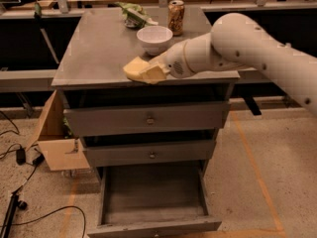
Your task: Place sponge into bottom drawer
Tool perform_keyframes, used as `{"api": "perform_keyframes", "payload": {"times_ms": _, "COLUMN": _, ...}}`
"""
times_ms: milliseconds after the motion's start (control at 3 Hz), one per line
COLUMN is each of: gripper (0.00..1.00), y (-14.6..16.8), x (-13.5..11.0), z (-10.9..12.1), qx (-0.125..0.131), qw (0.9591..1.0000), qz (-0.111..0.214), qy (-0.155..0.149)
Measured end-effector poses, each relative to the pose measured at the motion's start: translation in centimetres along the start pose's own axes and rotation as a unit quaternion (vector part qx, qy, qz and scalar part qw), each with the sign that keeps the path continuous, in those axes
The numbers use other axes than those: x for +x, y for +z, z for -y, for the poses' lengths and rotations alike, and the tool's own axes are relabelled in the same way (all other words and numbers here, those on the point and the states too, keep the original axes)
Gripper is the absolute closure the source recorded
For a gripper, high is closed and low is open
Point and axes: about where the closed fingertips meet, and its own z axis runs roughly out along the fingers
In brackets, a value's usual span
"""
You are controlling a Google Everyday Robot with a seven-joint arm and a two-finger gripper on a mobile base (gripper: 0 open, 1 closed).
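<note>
Arm stretched out; gripper (150, 74), mid-view, clasps the sponge (132, 68).
</note>
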Motion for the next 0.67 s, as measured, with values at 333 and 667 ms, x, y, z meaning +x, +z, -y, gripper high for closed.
{"api": "perform_keyframes", "payload": {"times_ms": 333, "gripper": 1.00, "y": -3.0, "x": 4.8, "z": -3.7, "qx": -0.030, "qw": 0.9968, "qz": -0.049, "qy": 0.056}}
{"api": "perform_keyframes", "payload": {"times_ms": 667, "gripper": 1.00, "y": -3.1, "x": 9.7, "z": -7.9, "qx": -0.082, "qw": 0.9857, "qz": -0.086, "qy": 0.119}}
